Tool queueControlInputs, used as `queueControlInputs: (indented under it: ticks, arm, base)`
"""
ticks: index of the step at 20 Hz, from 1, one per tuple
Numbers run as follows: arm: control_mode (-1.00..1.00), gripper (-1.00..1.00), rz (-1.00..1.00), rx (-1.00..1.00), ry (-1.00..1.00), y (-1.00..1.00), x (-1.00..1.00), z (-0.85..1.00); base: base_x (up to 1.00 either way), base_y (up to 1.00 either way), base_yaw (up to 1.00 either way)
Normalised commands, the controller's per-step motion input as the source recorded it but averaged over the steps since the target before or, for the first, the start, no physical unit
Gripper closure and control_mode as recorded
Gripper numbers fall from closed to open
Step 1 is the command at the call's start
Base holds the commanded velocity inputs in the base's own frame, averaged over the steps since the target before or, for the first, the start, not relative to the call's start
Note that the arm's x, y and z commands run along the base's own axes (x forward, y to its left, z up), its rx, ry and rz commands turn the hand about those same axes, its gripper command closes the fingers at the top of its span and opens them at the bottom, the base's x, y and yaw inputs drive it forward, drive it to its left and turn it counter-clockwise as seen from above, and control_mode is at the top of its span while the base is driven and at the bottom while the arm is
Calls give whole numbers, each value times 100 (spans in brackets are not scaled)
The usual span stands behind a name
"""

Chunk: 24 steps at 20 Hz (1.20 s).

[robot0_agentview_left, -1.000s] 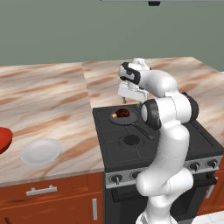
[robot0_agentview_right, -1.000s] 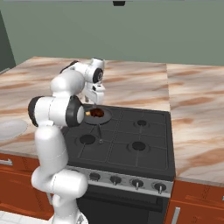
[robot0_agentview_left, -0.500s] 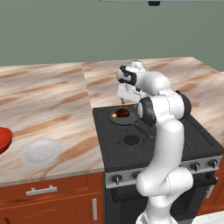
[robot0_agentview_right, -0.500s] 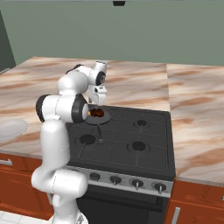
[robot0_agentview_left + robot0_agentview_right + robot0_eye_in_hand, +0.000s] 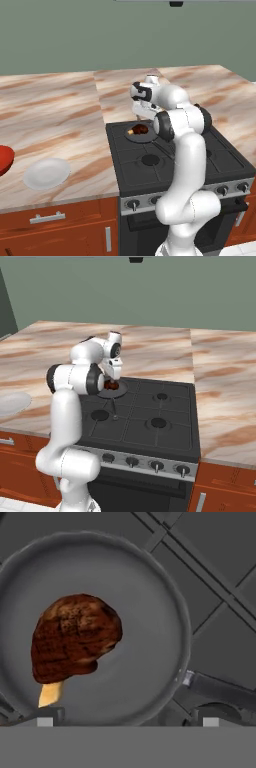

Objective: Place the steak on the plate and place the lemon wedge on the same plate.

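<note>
Item: our two-finger gripper (image 5: pixel 123 719), spread wide and empty, is hovering over the dark grey frying pan (image 5: pixel 150 577). The small reddish-brown steak (image 5: pixel 75 637) is lying off-centre in that pan. Risk: we are closing beside it, nudging it away.

The steak (image 5: pixel 74 637), a dark reddish-brown lump with a small orange-tan bit at one edge, is seen lying flat directly below the open gripper (image 5: pixel 125 714), closer to one fingertip than the other in the hand view. The plate (image 5: pixel 47 173), round, shallow and plain white, is set level on the counter well apart from the gripper, to its left. The lemon wedge cannot be made out.
</note>
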Motion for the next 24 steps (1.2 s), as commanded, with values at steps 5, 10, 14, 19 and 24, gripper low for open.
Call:
queueControlInputs:
  ticks: [5, 10, 14, 19, 24]
  arm:
    - [-100, -100, -7, -2, -2, 1, 30, -21]
    - [-100, -100, -9, -1, -3, 0, 26, -22]
    - [-100, -100, -9, 0, -1, 0, 16, -15]
    - [-100, -100, -8, 0, -1, 0, 16, -18]
    - [-100, -100, -4, 0, -1, 0, 1, -9]
  base:
    - [0, 0, 0]
    - [0, 0, 0]
    - [0, 0, 0]
    - [0, 0, 0]
    - [0, 0, 0]
